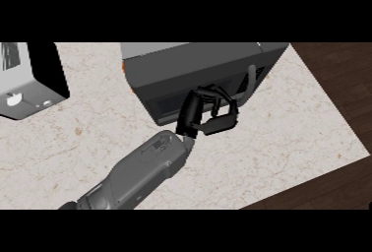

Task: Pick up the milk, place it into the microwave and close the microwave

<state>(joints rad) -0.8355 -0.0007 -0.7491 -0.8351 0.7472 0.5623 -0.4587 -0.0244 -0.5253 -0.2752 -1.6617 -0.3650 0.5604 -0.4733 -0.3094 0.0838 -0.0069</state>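
The dark grey microwave (pixel 196 64) stands at the back of the counter with its door (pixel 170 96) flat against its front and its handle (pixel 251 81) toward the right. My right hand (pixel 192 112) is at the door's front, near its lower middle. Its fingers (pixel 222 119) are bent loosely and hold nothing. No milk shows anywhere in the head view. The left hand does not show either.
A black and white appliance (pixel 29 78) stands at the back left. The marble counter (pixel 276 142) ends at a slanted edge on the right, with dark wooden floor (pixel 341 74) beyond it.
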